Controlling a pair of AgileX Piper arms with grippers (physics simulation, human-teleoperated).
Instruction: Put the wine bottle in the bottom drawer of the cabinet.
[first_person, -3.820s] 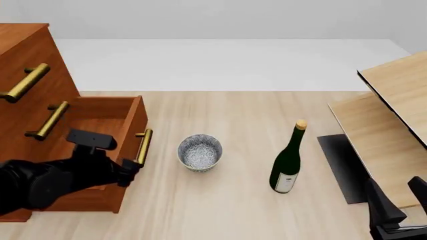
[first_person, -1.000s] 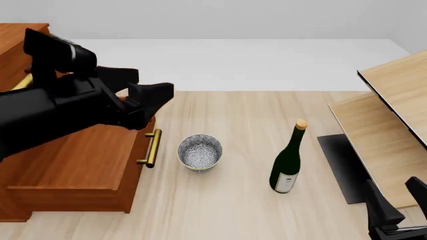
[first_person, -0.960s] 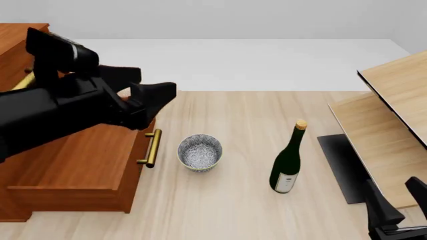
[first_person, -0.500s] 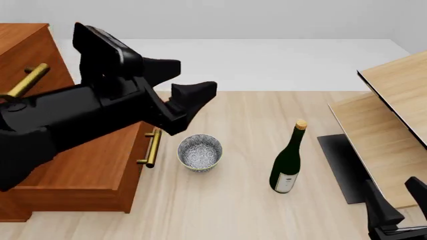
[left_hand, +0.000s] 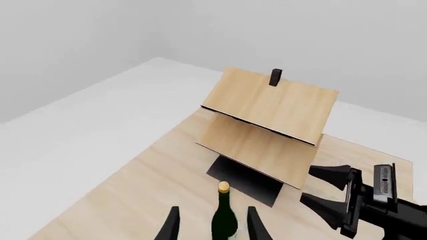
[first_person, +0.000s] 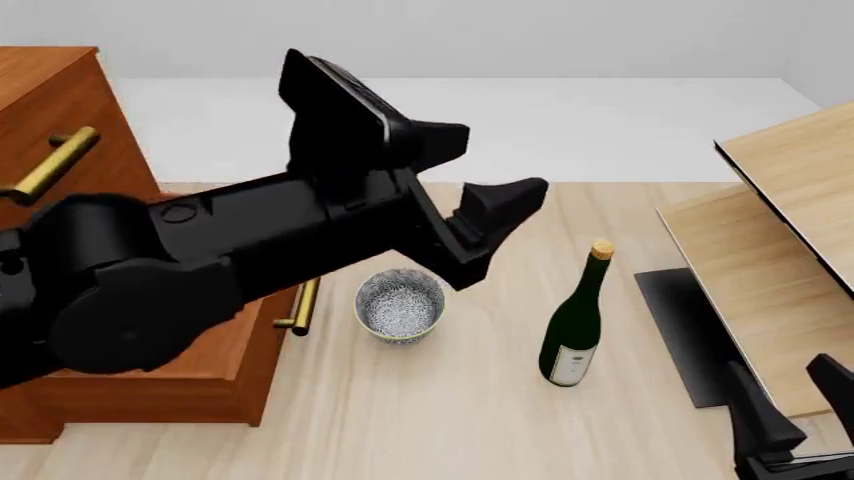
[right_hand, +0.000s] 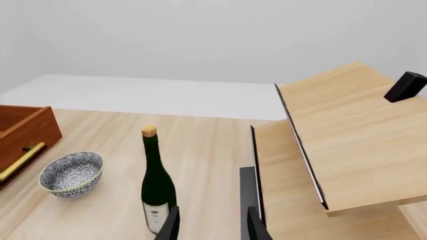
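The cabinet (first_person: 60, 130) stands at the left edge of the surface (first_person: 441, 420), its upper brass handle (first_person: 51, 165) showing above the black bulk of the left arm. The bottom drawer (first_person: 200, 370) is pulled out toward the middle of the surface; much of it is hidden behind the arm, but its front with the brass bar handle (first_person: 304, 306) shows, and the right wrist view also catches its open corner (right_hand: 27, 135).

The left pincer (first_person: 487, 185) hangs in the air over the surface, raised above the bowl and short of the bottle, its fingers (first_person: 507, 200) spread apart and holding nothing. In its own wrist view the two fingertips frame the bottle's neck without touching it.

The speckled grey bowl (first_person: 399, 304) sits just beside the drawer's handle, a little apart from it.

The wine bottle (first_person: 575, 325) stands upright on the surface to the right of the bowl, well apart from the drawer, cork top up and white label near its base, with no pincer touching it.

At the right edge lies pale light-wood furniture (first_person: 787, 230) with tilted panels over a dark mat (first_person: 683, 335). The right pincer (first_person: 790, 415) sits low at the near right corner, fingers parted and empty.
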